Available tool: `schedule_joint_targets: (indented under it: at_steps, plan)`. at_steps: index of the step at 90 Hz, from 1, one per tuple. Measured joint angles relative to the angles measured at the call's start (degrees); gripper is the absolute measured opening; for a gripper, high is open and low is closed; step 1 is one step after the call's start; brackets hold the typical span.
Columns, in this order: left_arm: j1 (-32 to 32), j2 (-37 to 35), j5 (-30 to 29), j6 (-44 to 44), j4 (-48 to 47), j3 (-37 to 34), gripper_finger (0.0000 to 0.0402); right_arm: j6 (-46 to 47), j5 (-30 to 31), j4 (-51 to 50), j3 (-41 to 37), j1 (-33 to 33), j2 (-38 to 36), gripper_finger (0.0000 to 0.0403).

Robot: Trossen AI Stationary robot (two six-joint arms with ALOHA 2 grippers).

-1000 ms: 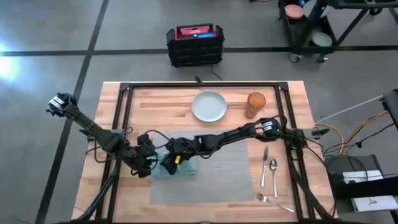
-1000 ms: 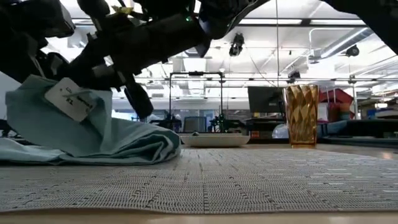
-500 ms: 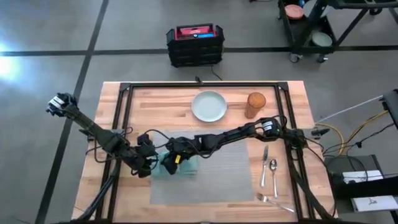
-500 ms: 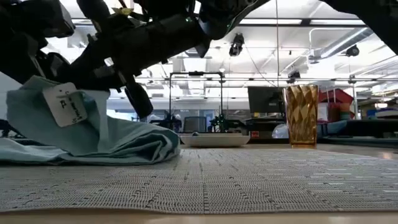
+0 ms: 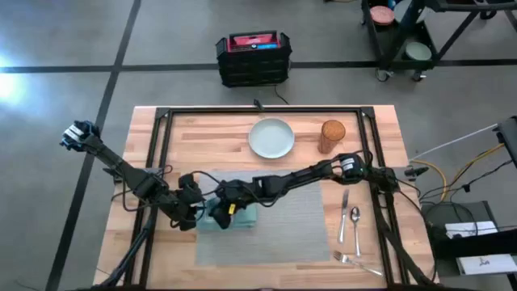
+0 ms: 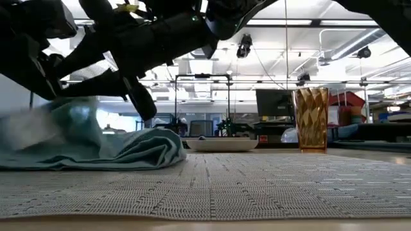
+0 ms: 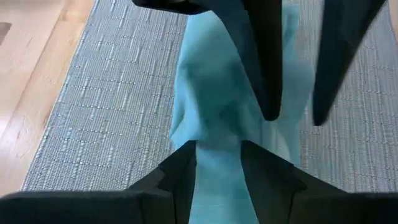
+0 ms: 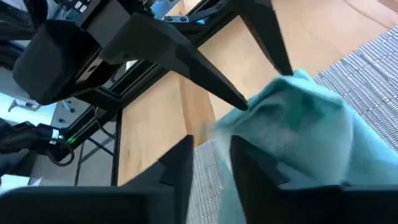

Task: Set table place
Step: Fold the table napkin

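Lying lower-centre in the high view, the grey woven placemat (image 5: 275, 226) looks light and floppy, best pinched at an edge, while the left gripper (image 7: 219, 163) and right gripper (image 8: 211, 152), fingers narrowly parted, each sit open at the soft teal napkin (image 5: 236, 213) on the placemat's left part.

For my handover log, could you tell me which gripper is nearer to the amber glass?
Right, narrowly. The right gripper and left gripper both sit at the teal napkin, far from the amber glass; the left is slightly farther.
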Motion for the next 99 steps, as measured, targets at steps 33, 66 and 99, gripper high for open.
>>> schedule_joint_targets:
  at_steps: [33, 66, 99]
  plan:
    - [0.0, -1.3, -2.9, -2.5, -8.1, 7.1, 0.0114, -12.0, -7.0, -8.7, -0.1, -1.4, -4.7, 0.0192]
    - [-0.4, 8.2, 2.6, -4.0, 5.6, 5.6, 0.0114, -33.8, 6.5, -32.4, -9.4, 4.2, -15.7, 0.0177]
    - [-1.0, 25.4, 3.7, -9.1, 5.9, 10.0, 0.0114, -30.2, 14.8, -0.5, -27.7, 5.1, -16.0, 0.0163]
